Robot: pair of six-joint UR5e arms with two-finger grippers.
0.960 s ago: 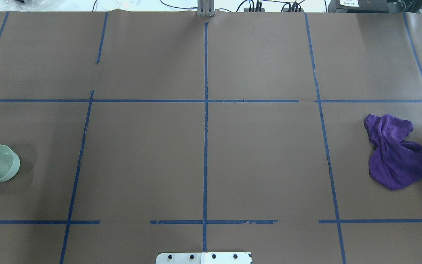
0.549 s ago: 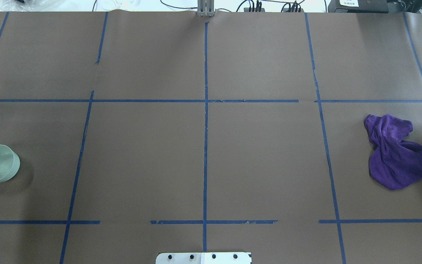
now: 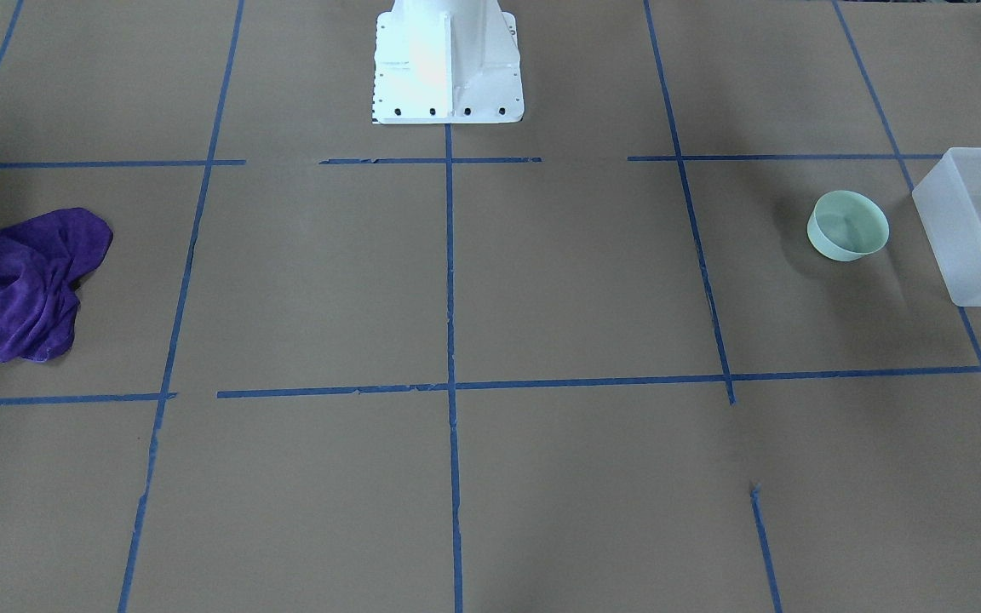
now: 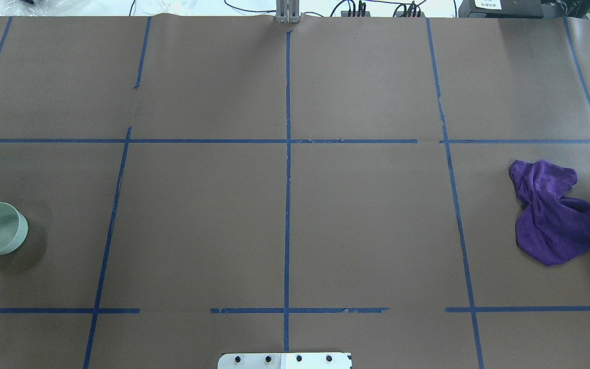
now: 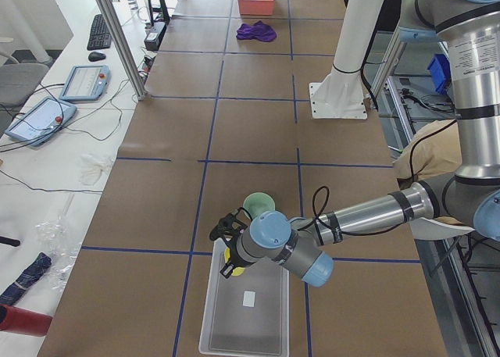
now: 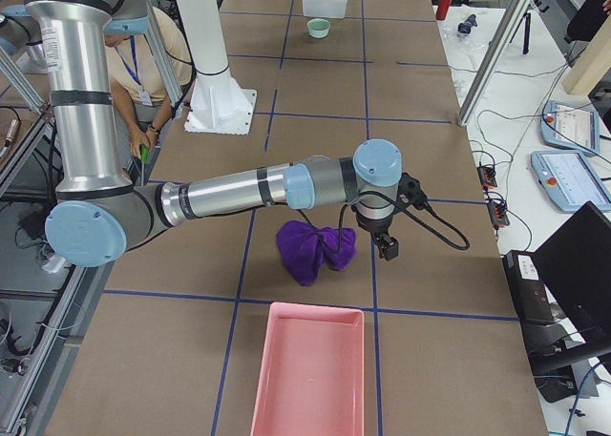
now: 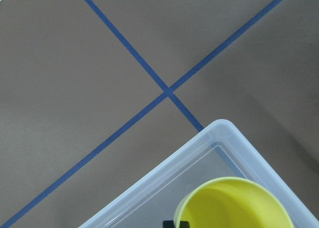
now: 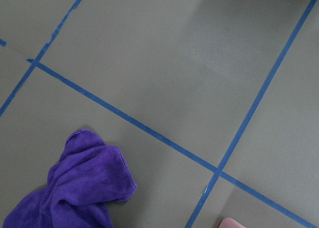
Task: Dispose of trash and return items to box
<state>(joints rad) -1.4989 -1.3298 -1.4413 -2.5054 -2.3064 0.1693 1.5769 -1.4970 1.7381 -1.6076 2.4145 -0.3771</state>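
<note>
The left pincer (image 5: 230, 257) hangs over the frosted translucent whitish rectangular plastic box (image 7: 164, 178), at the end nearest the bowl; directly under it is the small bright yellow tapered plastic cup (image 7: 234, 205), mouth up towards the wrist camera and raised off the box floor; one dark fingertip (image 7: 175, 223) shows just at the cup's rim, so the pincer is closed on the cup's wall. The cup is glossy and opaque, with a thin paler lip; from the front-facing view it leans a little, beside the box's small white square label (image 5: 249, 298). The pale mint-green round bowl (image 3: 848, 226) stands upright on the brown tabletop (image 4: 197, 220), just beside the box but apart from it. The right pincer (image 6: 387, 247) hovers near the crumpled purple cloth (image 6: 315, 248); whether it is open or closed I cannot tell.
</note>
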